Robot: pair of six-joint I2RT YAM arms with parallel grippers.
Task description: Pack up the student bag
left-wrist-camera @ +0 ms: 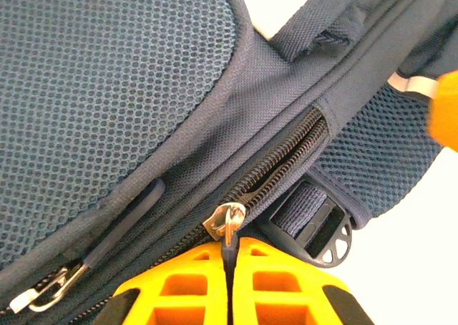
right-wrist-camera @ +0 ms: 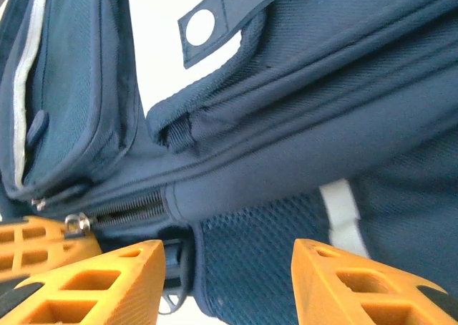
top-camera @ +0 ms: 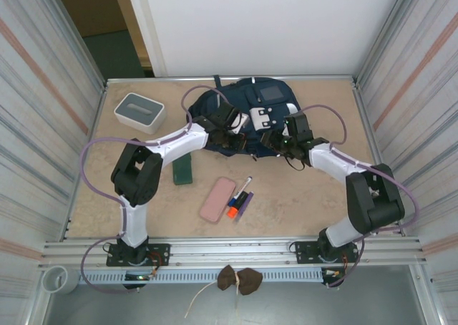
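Observation:
The student bag (top-camera: 266,96), navy blue with a grey front square, lies at the back middle of the table. My left gripper (top-camera: 232,127) is at its near left edge. In the left wrist view the left gripper (left-wrist-camera: 230,252) is shut on the dark pull tab of a silver zipper slider (left-wrist-camera: 227,221) on the bag (left-wrist-camera: 107,89). My right gripper (top-camera: 276,137) is at the bag's near edge, open. Its orange fingers (right-wrist-camera: 107,282) stand apart on either side of the bag's mesh side panel (right-wrist-camera: 257,232), not pinching it.
A white-and-grey box (top-camera: 139,112) stands at the back left. In front of the bag lie a dark green flat item (top-camera: 183,171), a pink case (top-camera: 217,199) and a few markers (top-camera: 240,196). A strap buckle (left-wrist-camera: 318,228) sits beside the zipper.

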